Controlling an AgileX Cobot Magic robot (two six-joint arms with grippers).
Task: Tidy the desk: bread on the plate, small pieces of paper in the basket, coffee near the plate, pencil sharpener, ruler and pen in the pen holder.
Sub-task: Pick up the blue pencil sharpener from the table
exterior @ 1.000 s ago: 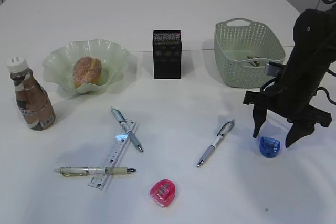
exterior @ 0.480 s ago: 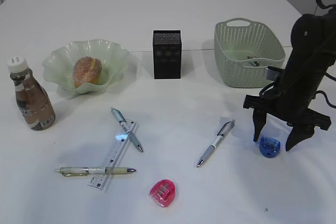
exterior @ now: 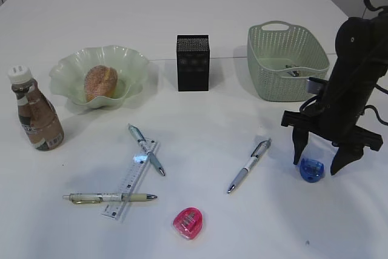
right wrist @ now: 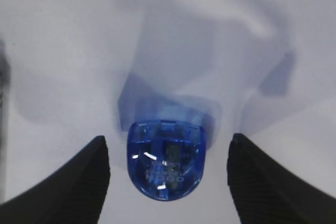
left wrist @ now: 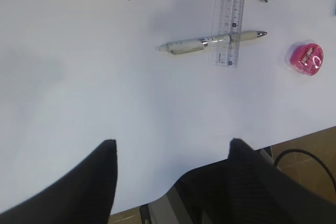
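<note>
My right gripper (exterior: 316, 166) stands open, its fingers (right wrist: 86, 182) either side of a blue pencil sharpener (exterior: 311, 169) (right wrist: 165, 166) on the desk (exterior: 200, 119), touching neither side. A pink pencil sharpener (exterior: 188, 222) (left wrist: 306, 59) lies front centre. The clear ruler (exterior: 130, 179) (left wrist: 231, 19) has one pen (exterior: 109, 197) (left wrist: 210, 42) under it and a second pen (exterior: 147, 148) across it; a third pen (exterior: 250, 165) lies apart. The bread (exterior: 100, 82) sits in the plate (exterior: 66, 65), with the coffee (exterior: 36, 119) to its left. My left gripper (left wrist: 173, 141) is open and empty.
The black pen holder (exterior: 193, 62) stands at centre back. The green basket (exterior: 262, 59) at the back right holds small pieces of paper (exterior: 294, 72), close behind the right arm. The left gripper hangs over the desk's front edge (left wrist: 157, 192).
My right gripper has come down a little, so its fingers now straddle the blue pencil sharpener. Nothing else has moved.
</note>
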